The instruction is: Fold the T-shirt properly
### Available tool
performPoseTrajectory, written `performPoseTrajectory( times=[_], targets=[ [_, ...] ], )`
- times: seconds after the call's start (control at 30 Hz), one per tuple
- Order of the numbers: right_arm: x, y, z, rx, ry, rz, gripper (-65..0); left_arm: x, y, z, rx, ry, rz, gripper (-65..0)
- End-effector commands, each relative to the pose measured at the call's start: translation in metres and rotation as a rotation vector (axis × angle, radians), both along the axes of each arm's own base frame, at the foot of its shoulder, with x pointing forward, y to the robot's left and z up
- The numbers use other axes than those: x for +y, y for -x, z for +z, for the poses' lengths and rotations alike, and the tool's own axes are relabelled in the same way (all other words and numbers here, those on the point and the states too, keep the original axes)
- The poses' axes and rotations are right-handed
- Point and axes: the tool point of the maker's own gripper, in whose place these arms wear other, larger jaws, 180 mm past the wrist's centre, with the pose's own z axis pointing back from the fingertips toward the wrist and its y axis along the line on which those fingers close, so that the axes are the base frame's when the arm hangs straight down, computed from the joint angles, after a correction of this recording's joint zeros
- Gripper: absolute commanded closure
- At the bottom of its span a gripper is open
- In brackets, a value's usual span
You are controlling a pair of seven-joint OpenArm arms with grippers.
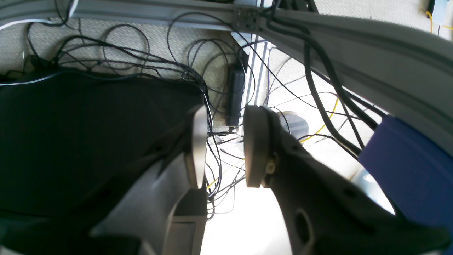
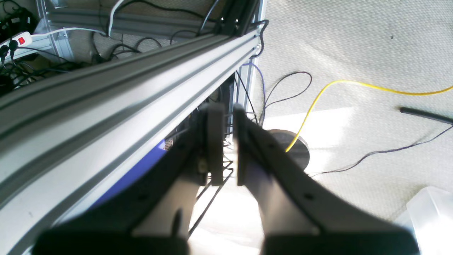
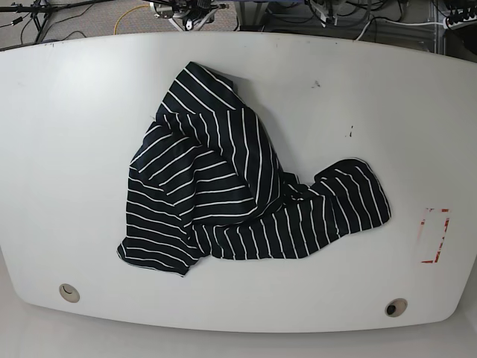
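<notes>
The T-shirt (image 3: 223,190), black with thin white stripes, lies crumpled in a heap in the middle of the white table (image 3: 67,149) in the base view. One part reaches toward the back edge and another bunches out to the right. The arms show only at the top edge of the base view. In the left wrist view my left gripper (image 1: 226,141) is open with nothing between its fingers, pointing down at floor cables beside the frame. In the right wrist view my right gripper (image 2: 228,141) is shut on nothing, hanging beside an aluminium rail (image 2: 106,92) above the carpet.
A red rectangle mark (image 3: 434,236) sits near the table's right edge. Two round holes (image 3: 68,292) (image 3: 396,307) lie along the front edge. Tangled black cables (image 1: 141,60) and a yellow cable (image 2: 354,85) lie on the floor below the frame.
</notes>
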Motion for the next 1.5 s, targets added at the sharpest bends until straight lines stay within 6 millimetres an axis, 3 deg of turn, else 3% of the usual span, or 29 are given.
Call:
performPoseTrajectory(
  times=[0.0, 0.6, 0.67, 0.93, 1.0, 1.47],
  targets=[
    [-0.001, -0.007, 0.001, -0.023, -0.002, -0.008, -3.6, -0.003, 0.003, 0.0, 0.004, 0.008, 0.005, -15.6],
    [-0.003, 0.0, 0.002, -0.018, 0.003, -0.004, -3.6, 0.0, 0.012, 0.001, 0.007, 0.0, 0.006, -15.4],
    [-0.005, 0.006, 0.006, -0.039, 0.009, 0.001, -3.5, 0.003, 0.027, 0.007, -0.005, -0.011, -0.004, -15.8],
    [-0.006, 0.018, 0.021, -0.093, 0.015, 0.01, -3.6, 0.016, 0.038, 0.025, -0.067, -0.045, -0.016, -15.5],
    [-0.006, 0.033, 0.026, -0.086, 0.015, 0.017, -3.8, 0.029, 0.031, 0.034, -0.104, -0.071, -0.03, -15.3],
    [0.005, 0.044, 0.027, -0.07, -0.004, 0.013, -3.3, 0.033, 0.035, 0.043, -0.136, -0.082, -0.05, -15.3]
  ],
)
